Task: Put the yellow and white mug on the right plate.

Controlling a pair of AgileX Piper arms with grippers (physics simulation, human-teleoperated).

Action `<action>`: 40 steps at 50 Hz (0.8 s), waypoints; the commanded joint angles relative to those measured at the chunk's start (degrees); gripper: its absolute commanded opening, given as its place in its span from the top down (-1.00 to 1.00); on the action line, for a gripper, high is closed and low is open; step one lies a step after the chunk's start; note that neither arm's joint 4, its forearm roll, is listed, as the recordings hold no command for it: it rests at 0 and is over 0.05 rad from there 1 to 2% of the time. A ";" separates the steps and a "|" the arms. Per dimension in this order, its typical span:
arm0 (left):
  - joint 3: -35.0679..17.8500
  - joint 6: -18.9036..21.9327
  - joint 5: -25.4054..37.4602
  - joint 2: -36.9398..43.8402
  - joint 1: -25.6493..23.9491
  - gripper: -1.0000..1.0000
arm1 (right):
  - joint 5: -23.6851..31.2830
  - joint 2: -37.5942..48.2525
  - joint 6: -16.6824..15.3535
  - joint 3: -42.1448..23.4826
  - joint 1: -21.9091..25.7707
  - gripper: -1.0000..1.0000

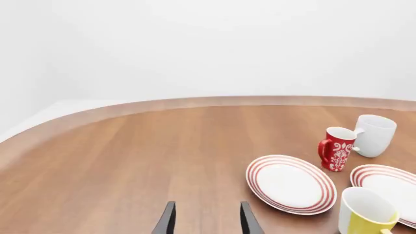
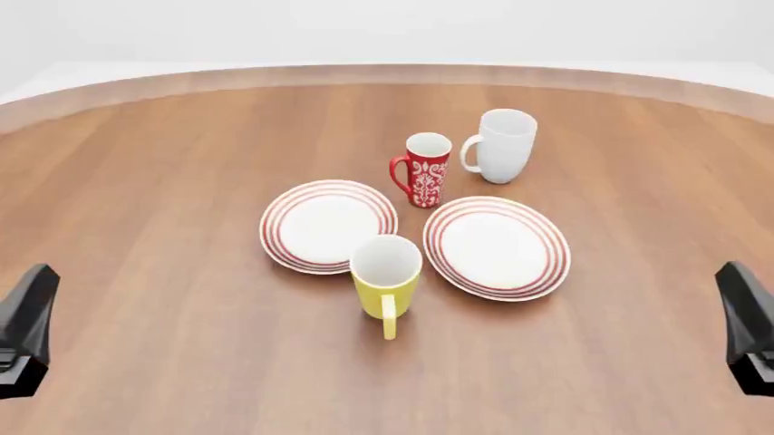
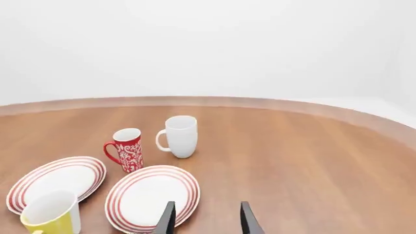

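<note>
Standing upright, yellow and white mug (image 2: 386, 281) well apart from right hand (image 3: 205, 219).

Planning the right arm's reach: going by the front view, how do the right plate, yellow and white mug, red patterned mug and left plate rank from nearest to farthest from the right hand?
1. right plate, right of centre.
2. yellow and white mug, front centre.
3. red patterned mug, behind the plates.
4. left plate, left of centre.

The right hand sits at the frame's right edge.

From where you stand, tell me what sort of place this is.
Probably a bare tabletop test scene in a simulator, not a real kitchen or dining room. A rounded wooden table stands against blank white surroundings, holding only two red-ringed plates, left and right, and three mugs: yellow, red and white.
</note>
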 commanded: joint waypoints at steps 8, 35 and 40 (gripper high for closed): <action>-0.15 0.00 -0.06 0.25 0.00 -1.00 | 2.77 12.79 2.33 -11.20 3.83 -1.00; -0.15 0.00 -0.06 0.25 0.00 -1.00 | 8.37 32.99 8.17 -25.07 21.29 -1.00; -0.15 0.00 -0.06 0.25 0.00 -1.00 | 7.07 35.26 10.14 -24.59 22.77 -1.00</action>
